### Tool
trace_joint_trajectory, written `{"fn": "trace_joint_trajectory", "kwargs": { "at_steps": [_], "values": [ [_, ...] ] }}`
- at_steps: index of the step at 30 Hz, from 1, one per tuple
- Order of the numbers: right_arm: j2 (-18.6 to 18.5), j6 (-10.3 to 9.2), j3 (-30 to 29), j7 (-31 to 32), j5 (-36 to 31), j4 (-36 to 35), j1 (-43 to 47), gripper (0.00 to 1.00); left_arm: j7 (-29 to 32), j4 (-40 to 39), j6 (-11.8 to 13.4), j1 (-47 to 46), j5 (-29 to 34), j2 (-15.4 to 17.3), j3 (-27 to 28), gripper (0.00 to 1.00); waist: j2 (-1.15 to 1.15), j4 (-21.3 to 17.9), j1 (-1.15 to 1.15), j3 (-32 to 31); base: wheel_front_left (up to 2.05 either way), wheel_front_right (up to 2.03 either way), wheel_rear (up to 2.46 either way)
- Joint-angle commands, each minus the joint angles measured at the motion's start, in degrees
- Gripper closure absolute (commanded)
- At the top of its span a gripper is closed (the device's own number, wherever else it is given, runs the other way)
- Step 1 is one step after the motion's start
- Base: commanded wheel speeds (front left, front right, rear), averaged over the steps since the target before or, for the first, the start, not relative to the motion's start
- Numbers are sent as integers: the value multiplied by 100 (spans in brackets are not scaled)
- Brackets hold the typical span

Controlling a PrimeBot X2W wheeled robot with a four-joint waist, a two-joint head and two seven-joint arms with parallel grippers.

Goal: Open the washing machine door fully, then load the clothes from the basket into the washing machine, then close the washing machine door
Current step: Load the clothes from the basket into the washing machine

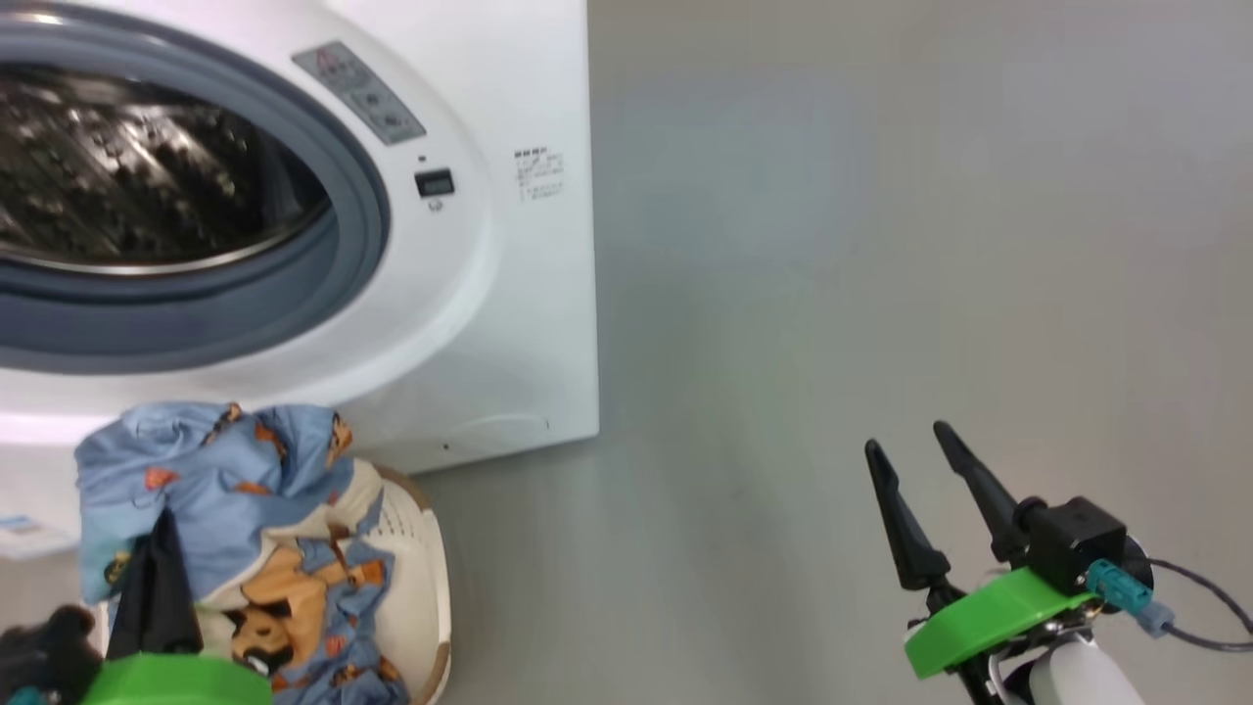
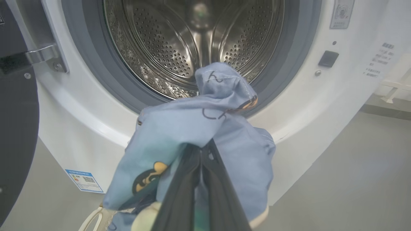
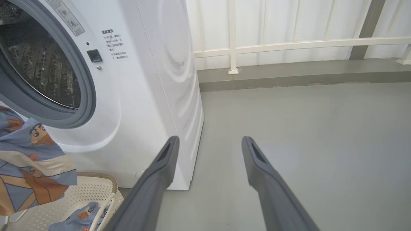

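The washing machine (image 1: 489, 323) stands with its steel drum (image 2: 196, 41) uncovered. Its door (image 2: 16, 128) is swung wide open, a dark panel at the left edge of the left wrist view. My left gripper (image 2: 202, 152) is shut on a light blue garment of the clothes (image 2: 192, 125), lifted in front of the lower gasket, just outside the drum mouth. In the head view that garment (image 1: 215, 470) hangs above the cream basket (image 1: 421, 568). More blue cloth (image 3: 80, 218) lies in the basket (image 3: 64, 195). My right gripper (image 1: 905, 438) is open and holds nothing, out over the floor to the machine's right.
Grey floor (image 1: 832, 294) spreads to the right of the machine. A white railing and wall (image 3: 289, 45) with a low grey kerb run behind it. The door hinge (image 2: 45, 56) sits left of the opening, and a blue label (image 2: 85, 181) is low on the front.
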Motion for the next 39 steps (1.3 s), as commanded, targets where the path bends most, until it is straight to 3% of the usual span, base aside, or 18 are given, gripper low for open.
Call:
{"fn": "trace_joint_trajectory", "kwargs": {
  "at_steps": [1,17,39],
  "values": [
    [23,17,149,-43,-82,-103,52,0,-37,-234,43,66,69,107,148,100,0,-88,1,-296,0,0,0],
    [2,17,146,-43,-177,-129,325,0,-37,-952,294,944,150,106,-152,100,0,-20,1,-791,0,0,0],
    [55,17,57,-43,-237,-286,546,0,-37,-1115,303,1267,259,106,-413,100,0,283,1,-1001,0,0,0]
  ]
}}
